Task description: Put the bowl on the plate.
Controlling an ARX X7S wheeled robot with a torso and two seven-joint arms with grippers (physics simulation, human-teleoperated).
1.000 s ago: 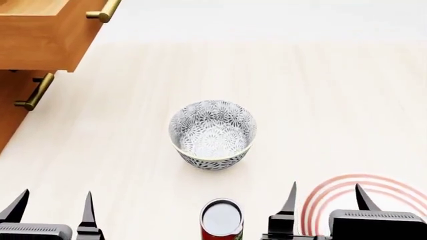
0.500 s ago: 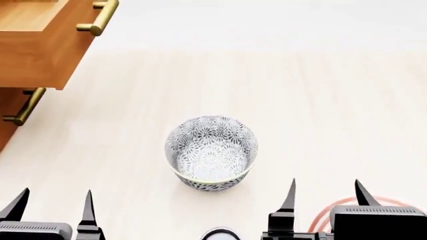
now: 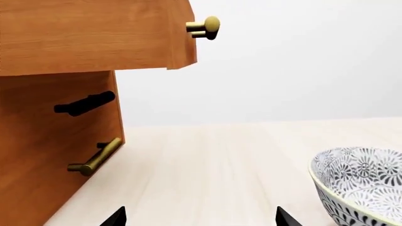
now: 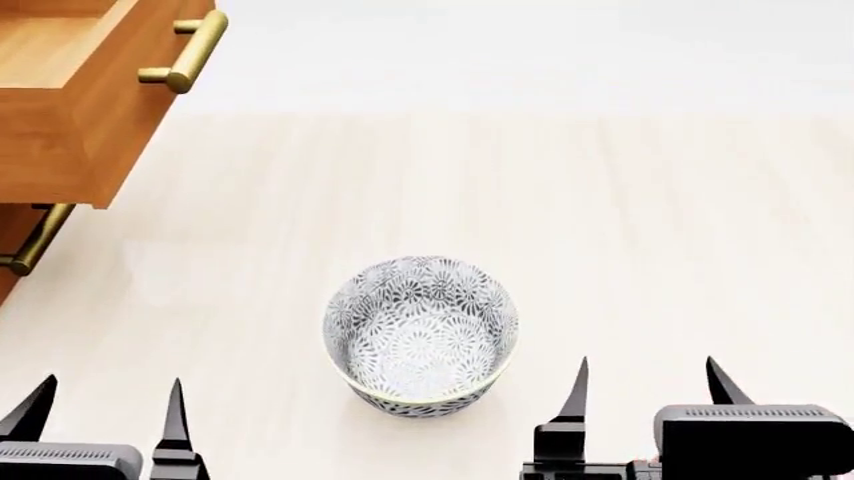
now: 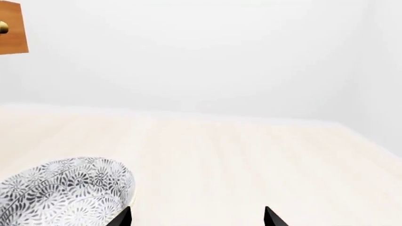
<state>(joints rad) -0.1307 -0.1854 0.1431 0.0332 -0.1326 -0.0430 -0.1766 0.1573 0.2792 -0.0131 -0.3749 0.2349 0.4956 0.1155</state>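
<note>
The bowl (image 4: 420, 335), deep and white with a dense grey-black floral pattern, stands upright on the pale wooden surface in the head view. It lies between my two grippers and slightly ahead of them. My left gripper (image 4: 107, 400) is open and empty at the lower left, well apart from the bowl. My right gripper (image 4: 647, 385) is open and empty, just right of the bowl. The left wrist view has the bowl (image 3: 361, 181) beside the open left gripper (image 3: 201, 219). In the right wrist view the bowl (image 5: 63, 190) sits close to one fingertip of the open right gripper (image 5: 197, 217). The plate is out of view.
A wooden cabinet with an open drawer (image 4: 67, 110) and a brass handle (image 4: 180, 55) juts over the surface at the far left. A lower drawer handle (image 4: 34, 245) sits beneath it. The cabinet (image 3: 56, 141) rises close beside the left gripper.
The head view has shifted forward: the bowl now sits lower in the frame, nearer the grippers. The red can and the red-ringed plate have slid out past the bottom edge. Both grippers stay open.
</note>
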